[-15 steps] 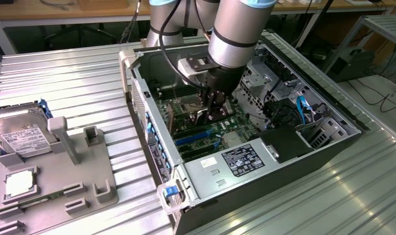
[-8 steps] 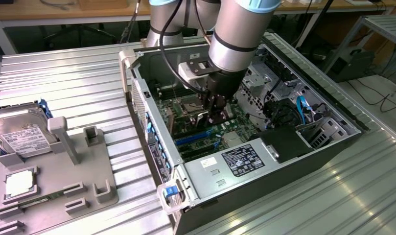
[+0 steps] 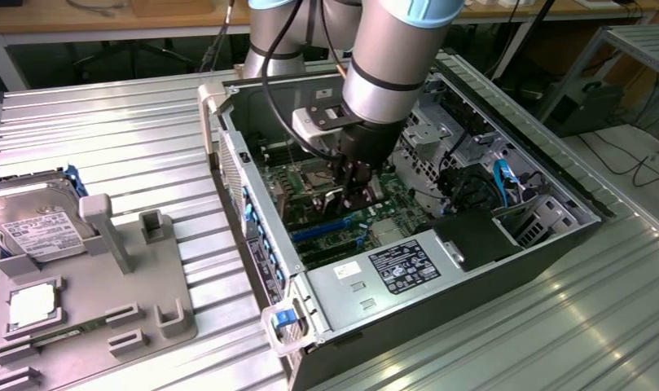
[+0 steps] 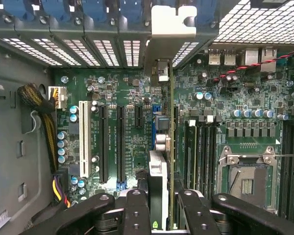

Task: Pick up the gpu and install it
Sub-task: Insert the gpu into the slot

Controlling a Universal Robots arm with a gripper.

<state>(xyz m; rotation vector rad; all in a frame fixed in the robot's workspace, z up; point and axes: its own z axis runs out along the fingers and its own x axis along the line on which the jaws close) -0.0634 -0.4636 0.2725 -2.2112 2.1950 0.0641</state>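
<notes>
Nearest in the exterior view: grey fixture tray [image 3: 133,285] on the ribbed desk [image 3: 112,138], carrying the hard drive [image 3: 30,224] and a small square chip [image 3: 30,305]. Its uprights look meant to stand parts on edge so they can be pinched from above. Next, the case [image 3: 234,163] lies on its side, open face up. That puts the motherboard [image 4: 132,88] in reach straight down. Power supply [image 3: 400,269] sits at the near end.

The gpu [image 4: 158,186] is inside the case, held edge-on and perpendicular to the board. Its silver bracket [image 4: 172,22] faces the rear slot openings [image 4: 112,51]. That orientation fits a straight push into a slot, and a blue slot [image 4: 153,125] shows just beside the card's line. Can't tell whether the edge connector is seated.

Tool [image 4: 162,210] is at a narrow gap, clamped on the card's outer edge, fingers [image 4: 137,210] touching either face, nothing else in contact. Beyond it, the arm [image 3: 389,57] stands over the far side of the case.
</notes>
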